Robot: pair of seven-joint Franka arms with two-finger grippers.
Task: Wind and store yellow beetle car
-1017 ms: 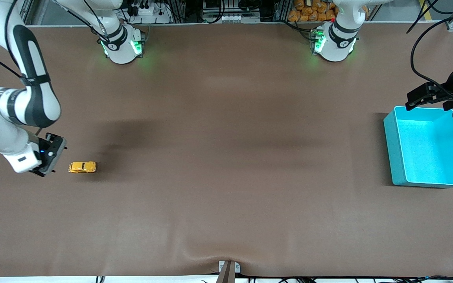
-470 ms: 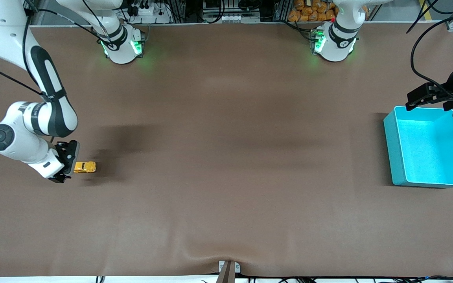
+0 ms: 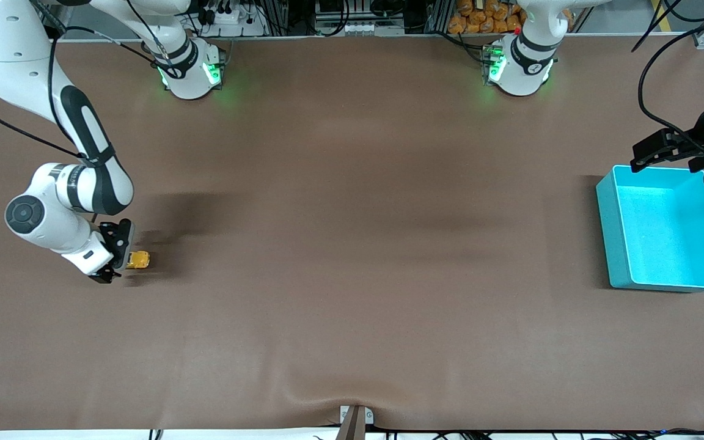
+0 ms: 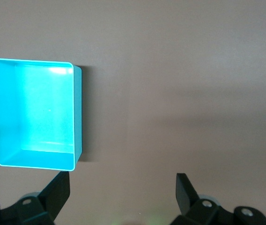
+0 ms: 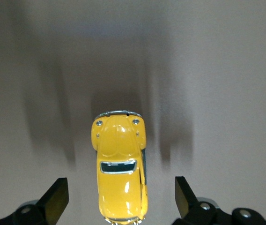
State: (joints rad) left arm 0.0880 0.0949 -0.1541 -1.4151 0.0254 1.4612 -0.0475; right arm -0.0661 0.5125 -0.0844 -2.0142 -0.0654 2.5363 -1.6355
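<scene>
The yellow beetle car (image 3: 139,260) is a tiny glossy toy on the brown table near the right arm's end. In the right wrist view the car (image 5: 120,164) lies between my right gripper's open fingers, clear of both. My right gripper (image 3: 121,253) is open over the car's rear end and partly hides it in the front view; it shows in the right wrist view (image 5: 121,199). My left gripper (image 3: 663,153) is open and empty above the cyan bin's (image 3: 667,278) edge nearest the robots' bases. It shows in the left wrist view (image 4: 122,192) with the cyan bin (image 4: 78,112).
The brown table (image 3: 352,244) has a small ridge at its edge nearest the front camera (image 3: 352,400). Cables hang by the left arm's end (image 3: 648,91).
My right gripper has moved toward the car and now stands over its rear end, covering part of it. The car and the left arm have not moved.
</scene>
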